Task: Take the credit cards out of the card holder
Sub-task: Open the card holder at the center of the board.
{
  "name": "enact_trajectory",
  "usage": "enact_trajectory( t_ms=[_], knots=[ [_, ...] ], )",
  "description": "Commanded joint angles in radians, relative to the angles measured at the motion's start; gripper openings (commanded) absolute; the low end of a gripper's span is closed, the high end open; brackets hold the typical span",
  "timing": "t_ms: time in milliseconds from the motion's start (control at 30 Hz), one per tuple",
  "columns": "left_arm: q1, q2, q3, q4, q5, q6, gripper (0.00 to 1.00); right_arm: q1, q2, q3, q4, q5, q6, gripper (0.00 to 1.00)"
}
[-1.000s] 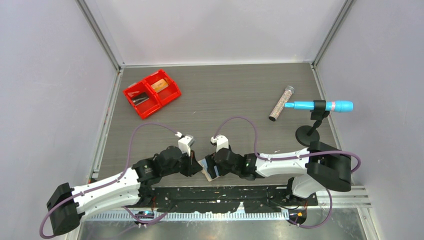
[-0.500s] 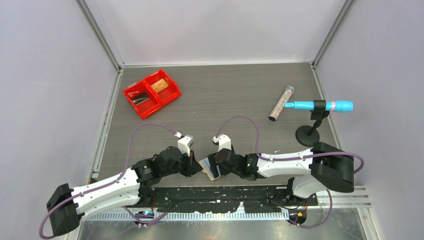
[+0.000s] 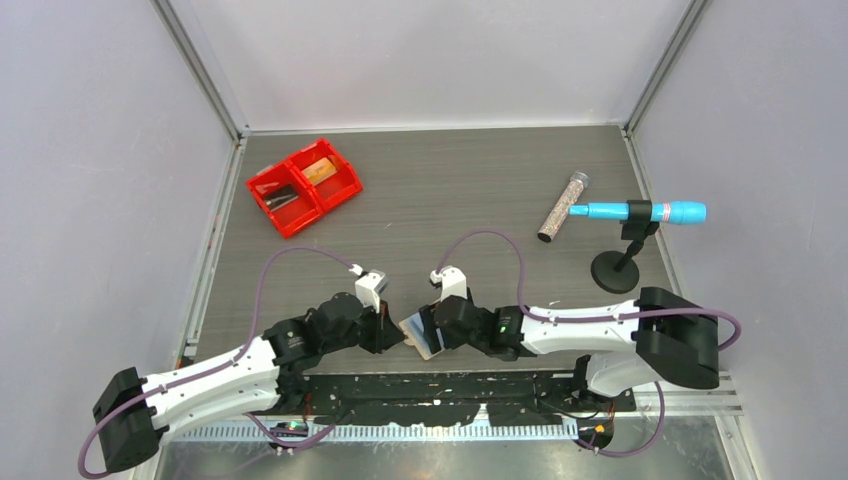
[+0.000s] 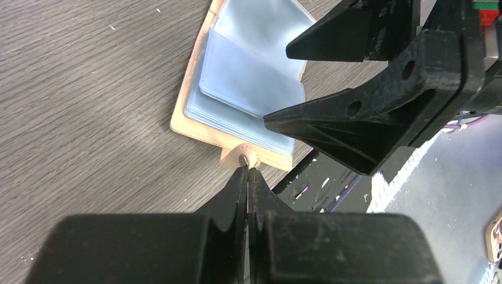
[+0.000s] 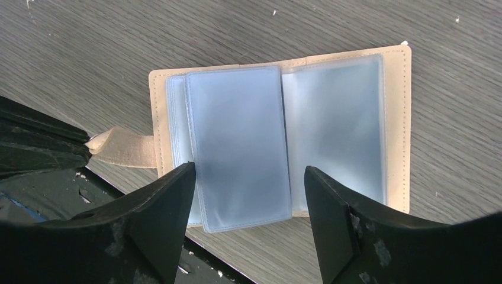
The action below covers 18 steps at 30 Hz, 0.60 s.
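You're early in this job: the card holder [image 5: 340, 118] lies spread open, blue-grey sleeves [image 5: 237, 142] facing up, and no credit card has come out of it as far as either wrist view shows. The sleeves look cloudy, so you cannot tell from here which of them has a card in it. Every pull is left to do.

Your left tool [image 4: 247, 171] is pressed together on the little snap tab [image 4: 241, 158], pinning the holder in place. Your right tool [image 5: 247, 171] hangs spread wide just above the loose middle sleeve, touching nothing I can see.

The holder sits at 6 o'clock on the tabletop [image 3: 440, 190], right at the near edge, with one corner and the tab just short of the black base plate (mind that edge when you tug).

The tabletop is dark grey wood-grain, matte, with a few pale specks. A red two-compartment bin [image 3: 323, 211] sits at 10 o'clock, with a dark flat thing in one half that is too small to name. At 2 o'clock lie a glitter-filled tube [image 3: 562, 208] and a blue marker [image 3: 682, 212] clipped on a black stand [image 3: 615, 270]. Plain lavender-grey walls [image 3: 430, 60] close in three sides.
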Motion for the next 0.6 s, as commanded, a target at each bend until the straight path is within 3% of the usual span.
enact_trajectory(
  t_ms=[0,567],
  knots=[
    [0.004,-0.009,-0.003,0.022,-0.012,0.001,0.0,0.007,-0.042,0.016,0.002,0.043,0.006,0.74],
    [0.005,-0.019,-0.007,0.003,-0.05,0.006,0.0,0.006,-0.103,0.005,-0.061,0.091,0.007,0.68]
  ],
)
